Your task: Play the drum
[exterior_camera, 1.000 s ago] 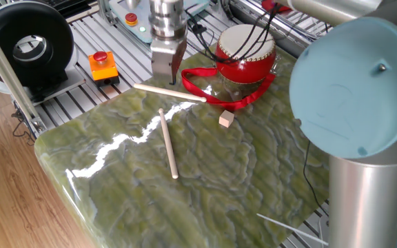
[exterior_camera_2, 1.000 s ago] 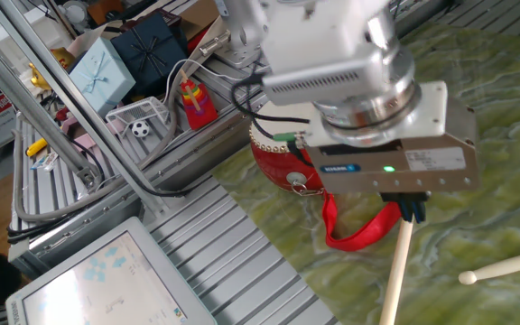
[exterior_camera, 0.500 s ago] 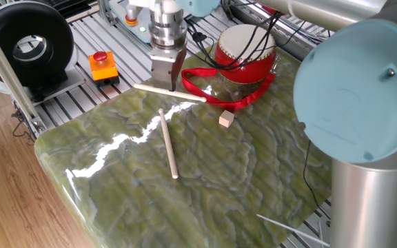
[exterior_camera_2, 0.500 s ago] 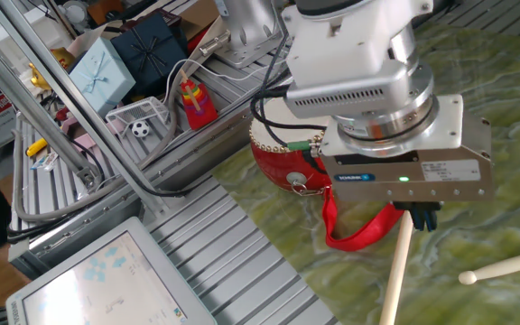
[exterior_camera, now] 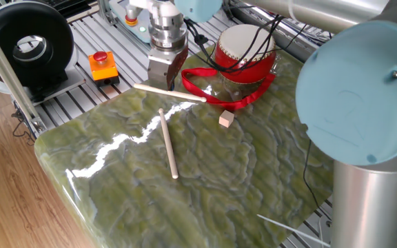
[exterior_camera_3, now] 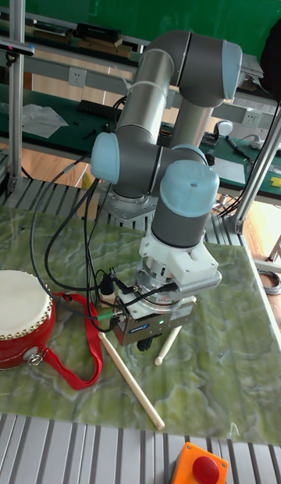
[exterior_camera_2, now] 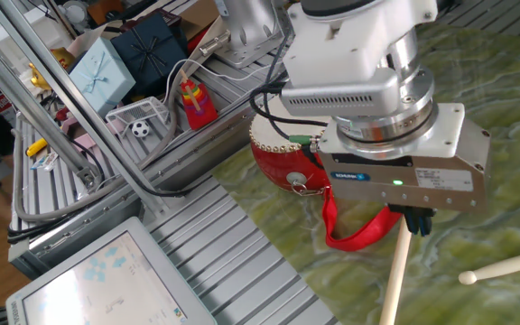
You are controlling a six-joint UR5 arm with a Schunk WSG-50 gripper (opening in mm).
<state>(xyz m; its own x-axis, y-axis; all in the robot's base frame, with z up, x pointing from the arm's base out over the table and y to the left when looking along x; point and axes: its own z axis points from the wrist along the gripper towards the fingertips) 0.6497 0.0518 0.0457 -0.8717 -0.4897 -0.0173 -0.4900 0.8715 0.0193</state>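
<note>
The drum [exterior_camera: 245, 49] has a red body and a cream skin, and stands at the far edge of the green mat with its red ribbon [exterior_camera: 234, 96] trailing in front. One wooden stick [exterior_camera: 169, 93] lies just left of the ribbon. My gripper [exterior_camera: 165, 84] hangs right over it, fingers pointing down and nearly shut. In the other fixed view the dark fingertips [exterior_camera_2: 414, 220] sit at the stick's [exterior_camera_2: 395, 275] top end, beside the drum [exterior_camera_2: 273, 158]. The tall fixed view shows the gripper [exterior_camera_3: 147, 343] right of the drum [exterior_camera_3: 23, 316].
A second stick [exterior_camera: 167, 143] lies mid-mat, and a small wooden block [exterior_camera: 227, 119] sits near the ribbon. An orange box with a red button [exterior_camera: 102, 64] stands on the slatted table at the left. Cables run in front of the drum. The arm's blue-capped joint [exterior_camera: 353, 83] fills the right.
My gripper has come down a little closer onto the stick beside the ribbon. The sticks, the block and the drum have not moved.
</note>
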